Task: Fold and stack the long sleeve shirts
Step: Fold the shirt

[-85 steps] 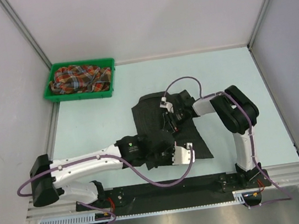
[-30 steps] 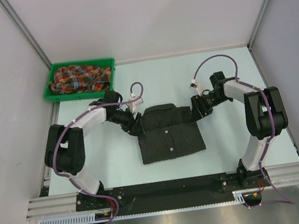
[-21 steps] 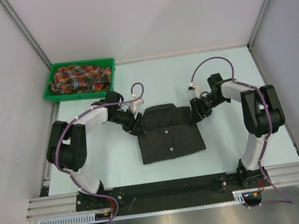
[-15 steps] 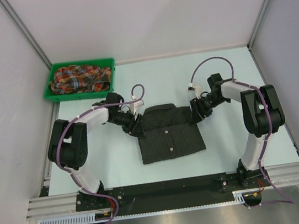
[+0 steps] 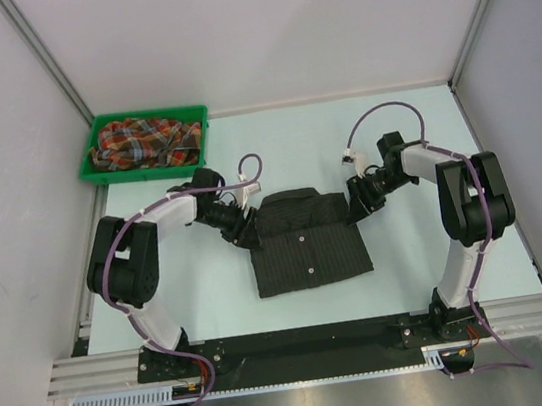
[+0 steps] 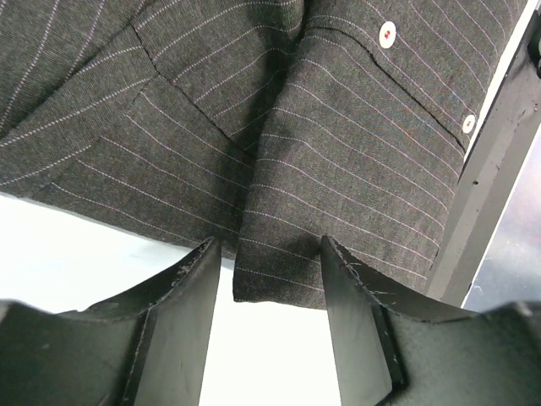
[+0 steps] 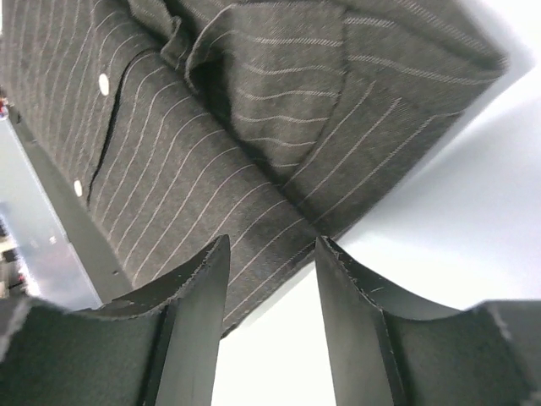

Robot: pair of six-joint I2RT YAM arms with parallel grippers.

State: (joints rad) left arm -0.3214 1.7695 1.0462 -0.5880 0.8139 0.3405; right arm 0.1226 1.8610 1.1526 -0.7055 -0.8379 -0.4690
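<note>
At the middle of the pale table, the black pinstriped shirt lies folded into a compact block, collar toward the far side and button placket facing up; your two arms reach in at it from either flank. At the shirt's upper left edge sits your left gripper, its fingers standing apart with the striped cloth's edge showing in the gap and nothing pinched; your right gripper mirrors it at the upper right edge, fingers likewise apart over the fabric's border. Off at the far left corner, the plaid shirt sits bunched inside the green bin, well apart from both grippers.
</note>
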